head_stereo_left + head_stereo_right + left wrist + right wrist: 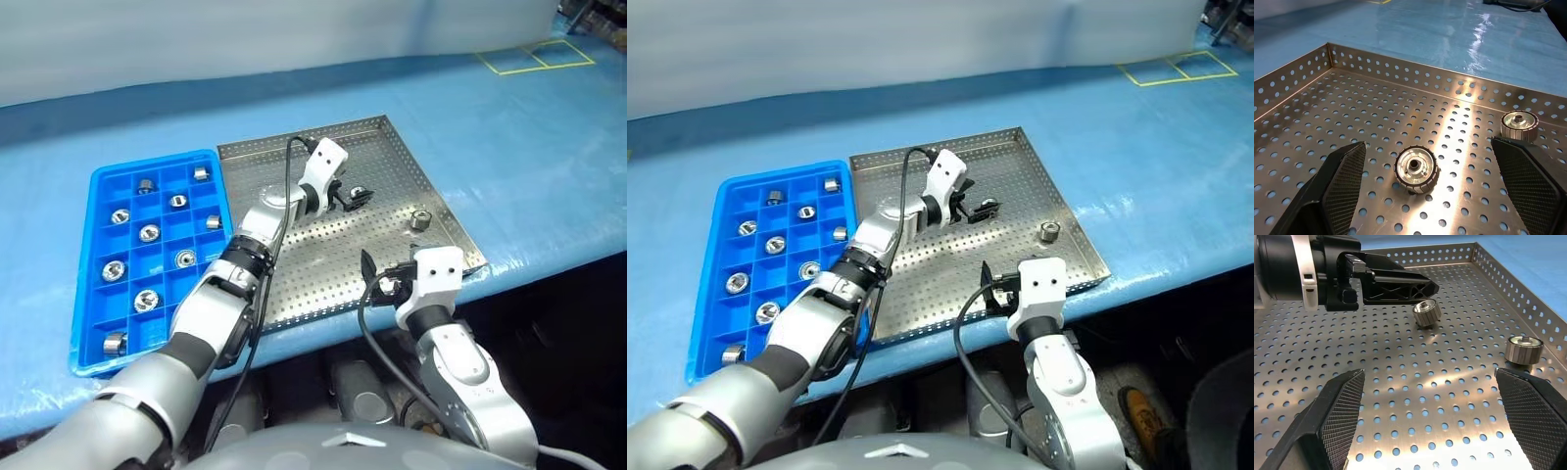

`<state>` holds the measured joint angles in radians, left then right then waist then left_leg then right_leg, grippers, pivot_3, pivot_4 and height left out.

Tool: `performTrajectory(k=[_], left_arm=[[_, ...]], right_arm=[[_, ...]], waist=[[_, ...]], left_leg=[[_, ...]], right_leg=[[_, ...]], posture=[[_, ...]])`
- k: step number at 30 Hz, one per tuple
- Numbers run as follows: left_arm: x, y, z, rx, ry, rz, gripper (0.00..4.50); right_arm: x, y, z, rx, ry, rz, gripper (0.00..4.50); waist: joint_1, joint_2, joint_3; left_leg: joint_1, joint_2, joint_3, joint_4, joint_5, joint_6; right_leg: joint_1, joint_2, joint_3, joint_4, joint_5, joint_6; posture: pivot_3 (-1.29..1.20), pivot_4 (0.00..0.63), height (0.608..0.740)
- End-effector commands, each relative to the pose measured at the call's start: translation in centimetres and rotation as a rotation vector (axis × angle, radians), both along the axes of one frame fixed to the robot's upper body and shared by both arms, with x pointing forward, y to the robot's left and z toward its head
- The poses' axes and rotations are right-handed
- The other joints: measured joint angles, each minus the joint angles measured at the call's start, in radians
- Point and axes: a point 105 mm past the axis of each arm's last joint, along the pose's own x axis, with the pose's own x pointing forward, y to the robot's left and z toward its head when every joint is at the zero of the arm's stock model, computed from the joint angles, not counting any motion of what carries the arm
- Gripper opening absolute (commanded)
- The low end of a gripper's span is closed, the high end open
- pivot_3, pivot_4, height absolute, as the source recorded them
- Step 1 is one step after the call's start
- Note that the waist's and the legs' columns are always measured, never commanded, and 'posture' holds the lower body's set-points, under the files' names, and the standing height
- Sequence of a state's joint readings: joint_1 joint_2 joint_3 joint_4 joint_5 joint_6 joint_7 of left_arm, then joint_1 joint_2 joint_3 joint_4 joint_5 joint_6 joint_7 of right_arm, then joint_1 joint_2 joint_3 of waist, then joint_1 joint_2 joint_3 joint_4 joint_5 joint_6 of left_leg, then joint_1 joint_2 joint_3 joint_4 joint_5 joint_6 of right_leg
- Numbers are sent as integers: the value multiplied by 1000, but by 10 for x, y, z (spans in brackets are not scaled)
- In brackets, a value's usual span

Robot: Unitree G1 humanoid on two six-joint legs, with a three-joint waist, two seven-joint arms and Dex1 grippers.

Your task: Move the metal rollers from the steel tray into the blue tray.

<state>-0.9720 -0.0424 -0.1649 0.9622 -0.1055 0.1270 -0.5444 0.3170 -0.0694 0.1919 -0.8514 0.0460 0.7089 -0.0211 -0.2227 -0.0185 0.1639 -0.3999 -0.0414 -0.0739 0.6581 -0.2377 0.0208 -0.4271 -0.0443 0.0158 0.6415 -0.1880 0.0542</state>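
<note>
- Your left fingers [1347, 176] are spread wide around one roller [1416, 169] mid steel tray [294, 157], not gripping.
- Your right gripper [1437, 416] hangs released at the tray's near edge.
- A second roller [420, 220] sits by its right rim.
- Other rollers [149, 233] fill the blue tray [88, 352].

Steel tray [294, 294]: perforated, low rim, on blue table; two metal rollers [1416, 168] remain, one mid-floor, one near right rim.
Blue tray [86, 294]: gridded, just left of steel tray; ten rollers in separate compartments.
</note>
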Motion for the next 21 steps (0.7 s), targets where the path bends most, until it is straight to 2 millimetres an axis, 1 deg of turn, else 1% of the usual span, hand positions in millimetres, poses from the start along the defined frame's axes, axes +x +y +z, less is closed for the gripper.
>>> performTrajectory(k=[1,4,10,16,19,21], left_arm=[[7,-7,11,-21,-37,39,4478],[8,-9,1,11,-15,69,4478],[10,-6,-14,66,13,145,4478],[10,-5,-20,73,28,178,4478],[11,-2,-22,78,36,202,3921],[11,-2,-23,79,38,207,3262]], right_arm=[[-1,1,18,14,-74,-1,4500],[0,1,19,15,-79,2,4500],[0,2,19,16,-79,2,4500],[-2,0,19,14,-77,-7,4500],[-2,-1,20,15,-78,-13,4500],[-3,-1,20,15,-78,-15,4500]], waist=[[-13,0,0],[-25,0,0],[-46,0,0],[-66,0,0],[-74,0,0],[-79,0,0]], left_leg=[[0,0,0,0,0,0],[0,0,0,0,0,1],[-1,0,0,0,-1,1],[-1,0,0,0,-1,1],[-1,0,0,0,-1,1],[-1,0,0,0,-1,1]], right_leg=[[0,0,0,0,0,0],[0,0,0,0,0,1],[0,0,0,0,0,2],[0,-1,0,0,-1,2],[0,-1,0,0,-1,2],[0,-1,0,0,-1,2]], posture=[[-354,150,740],[-354,150,740],[-371,150,740],[-384,150,740],[-387,150,740],[-387,150,740]])
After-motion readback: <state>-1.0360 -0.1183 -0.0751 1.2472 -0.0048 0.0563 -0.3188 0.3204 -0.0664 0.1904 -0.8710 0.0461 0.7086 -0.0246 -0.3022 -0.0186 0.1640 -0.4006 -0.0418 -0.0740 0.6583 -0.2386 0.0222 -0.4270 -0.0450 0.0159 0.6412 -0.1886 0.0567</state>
